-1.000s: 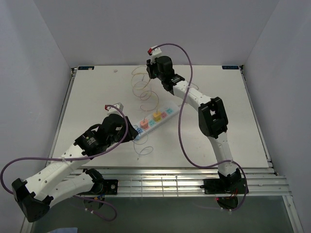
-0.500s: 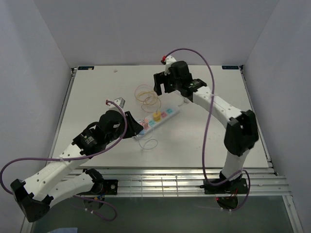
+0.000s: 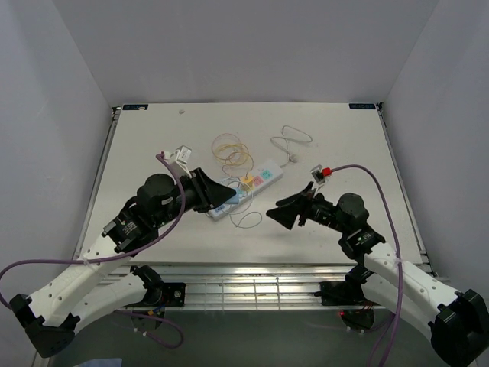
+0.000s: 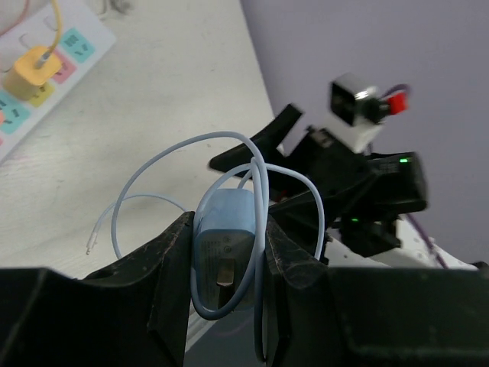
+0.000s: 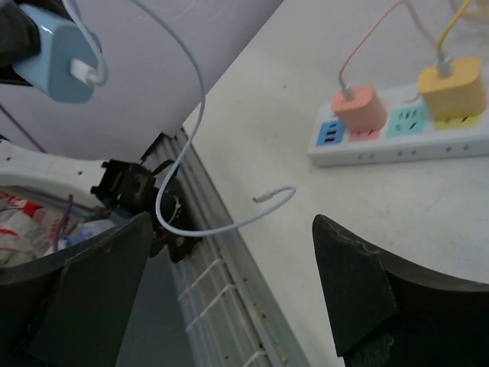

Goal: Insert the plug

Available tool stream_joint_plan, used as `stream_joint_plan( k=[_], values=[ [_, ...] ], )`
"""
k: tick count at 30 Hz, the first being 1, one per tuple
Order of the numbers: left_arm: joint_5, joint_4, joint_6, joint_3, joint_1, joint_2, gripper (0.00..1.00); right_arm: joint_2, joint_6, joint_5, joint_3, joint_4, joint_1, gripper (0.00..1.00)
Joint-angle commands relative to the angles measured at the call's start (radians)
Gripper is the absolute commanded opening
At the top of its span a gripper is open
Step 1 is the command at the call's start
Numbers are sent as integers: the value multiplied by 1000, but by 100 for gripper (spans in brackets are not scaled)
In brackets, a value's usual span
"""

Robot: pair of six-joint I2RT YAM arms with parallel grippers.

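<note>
My left gripper (image 3: 223, 194) is shut on a light blue plug (image 4: 226, 223) and holds it above the table, with its thin pale cable (image 4: 164, 157) looped round it and trailing down. The white power strip (image 3: 262, 176) lies just beyond it. A yellow plug (image 5: 451, 86) and a pink plug (image 5: 356, 106) sit in the strip (image 5: 397, 141). My right gripper (image 3: 274, 211) hovers open and empty near the table's front, right of the blue plug (image 5: 55, 55), with its jaws wide apart.
Yellow and orange cable loops (image 3: 232, 149) lie behind the strip. A white cable (image 3: 292, 144) rests at the back right of it. The blue cable's free end (image 5: 263, 199) curls near the slatted front edge (image 3: 252, 287).
My right arm swung from the table's far side back to the front right and its jaws opened. The white cable now lies at the back. My left gripper shifted right with the blue plug.
</note>
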Motion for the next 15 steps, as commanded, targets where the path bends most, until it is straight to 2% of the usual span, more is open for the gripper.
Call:
stream_joint_plan(
  k=[1,8,9,12,15],
  values=[
    [104,146,-40,-49,3,-52,0,-12,271,-191,-88,390,35,90],
    [174,233,-64,-101,1,-38,0,151,317,-162,-48,586,144,91],
    [173,233,-67,-103,1,-40,0,171,337,-169,-45,673,152,91],
    [171,235,-69,-117,1,-47,0,232,378,-175,-31,792,175,92],
    [179,258,-84,-137,1,-53,0,280,375,-174,0,789,201,96]
  ],
)
